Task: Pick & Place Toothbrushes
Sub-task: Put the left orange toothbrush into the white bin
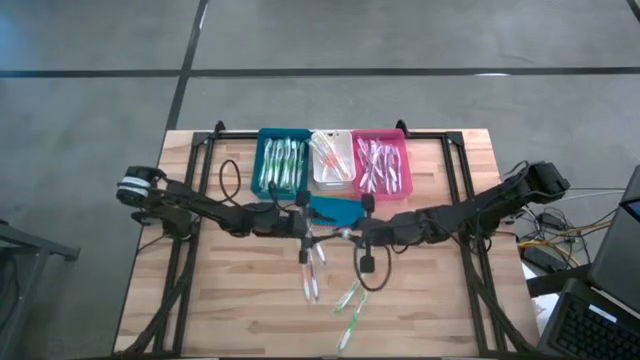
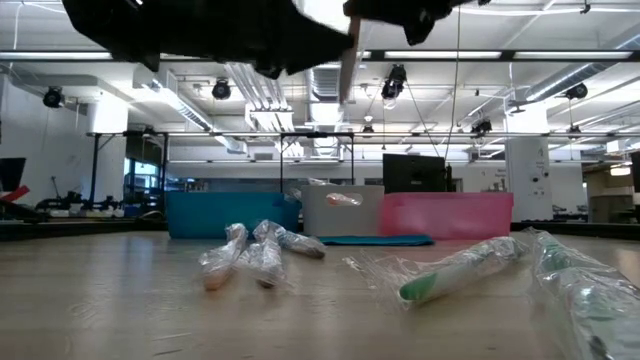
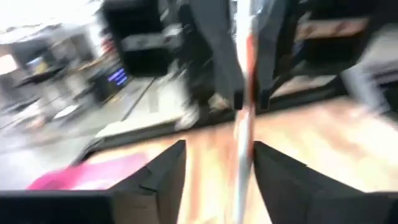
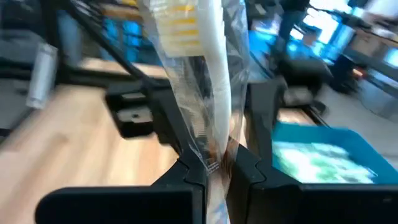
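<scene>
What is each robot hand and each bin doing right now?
Right gripper: fingers shut on a wrapped orange toothbrush.
Left gripper: fingers open around that toothbrush.
Teal bin: holds green toothbrushes.
White bin: holds orange ones.
Pink bin: holds pink ones.
Loose toothbrushes: lying wrapped on the table.

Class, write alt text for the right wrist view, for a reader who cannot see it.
The right gripper is shut on a white toothbrush with orange bristles in a clear plastic wrapper, which stands up between its two dark fingers. Beyond it lie the light wooden table and a teal plastic bin with green-and-white contents; the background is blurred.
</scene>
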Controlling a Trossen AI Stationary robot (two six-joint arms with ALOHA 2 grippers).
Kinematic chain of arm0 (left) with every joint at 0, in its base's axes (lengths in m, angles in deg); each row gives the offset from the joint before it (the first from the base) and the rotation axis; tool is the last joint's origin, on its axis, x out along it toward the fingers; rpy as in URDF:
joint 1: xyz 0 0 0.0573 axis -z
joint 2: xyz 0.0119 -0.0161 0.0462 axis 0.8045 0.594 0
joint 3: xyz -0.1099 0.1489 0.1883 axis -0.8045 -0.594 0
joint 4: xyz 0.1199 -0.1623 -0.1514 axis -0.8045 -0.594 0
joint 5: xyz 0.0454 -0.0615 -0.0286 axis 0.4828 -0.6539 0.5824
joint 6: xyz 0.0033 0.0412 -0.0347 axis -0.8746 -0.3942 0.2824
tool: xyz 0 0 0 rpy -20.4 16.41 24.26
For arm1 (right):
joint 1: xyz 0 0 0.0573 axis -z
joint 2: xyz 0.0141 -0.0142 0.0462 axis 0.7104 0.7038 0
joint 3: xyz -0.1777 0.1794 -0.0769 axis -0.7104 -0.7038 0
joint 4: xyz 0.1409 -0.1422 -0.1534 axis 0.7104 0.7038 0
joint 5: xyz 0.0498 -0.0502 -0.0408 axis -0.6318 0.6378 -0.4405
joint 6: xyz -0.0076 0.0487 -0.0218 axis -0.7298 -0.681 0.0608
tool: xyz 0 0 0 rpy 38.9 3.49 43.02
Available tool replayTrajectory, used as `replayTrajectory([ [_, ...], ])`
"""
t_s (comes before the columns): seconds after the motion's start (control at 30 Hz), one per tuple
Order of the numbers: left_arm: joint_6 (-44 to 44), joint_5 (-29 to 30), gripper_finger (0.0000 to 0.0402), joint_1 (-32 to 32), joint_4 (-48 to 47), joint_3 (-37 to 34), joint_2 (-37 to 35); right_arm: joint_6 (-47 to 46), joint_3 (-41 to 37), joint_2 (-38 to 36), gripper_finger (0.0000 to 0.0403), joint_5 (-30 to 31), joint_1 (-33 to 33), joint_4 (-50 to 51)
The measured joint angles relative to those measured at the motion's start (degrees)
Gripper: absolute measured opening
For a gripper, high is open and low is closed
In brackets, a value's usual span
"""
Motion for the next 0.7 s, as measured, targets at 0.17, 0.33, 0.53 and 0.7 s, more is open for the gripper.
replayTrajectory([
  [0.17,-0.70,11.04,0.0219,-0.28,-14.82,-0.02,-6.67,-3.52,2.18,-0.11,0.0018,3.27,2.78,9.37],
  [0.33,-0.11,16.37,0.0220,-0.18,-20.15,-2.29,-13.78,-6.78,9.32,0.31,0.0018,2.45,9.82,23.93],
  [0.53,1.29,16.53,0.0220,-0.20,-19.07,-8.11,-21.74,-8.60,19.13,2.36,0.0018,-11.44,22.18,35.52],
  [0.7,2.98,16.45,0.0220,-0.20,-19.08,-12.44,-27.12,-8.96,28.49,8.42,0.0018,-19.49,31.78,44.08],
])
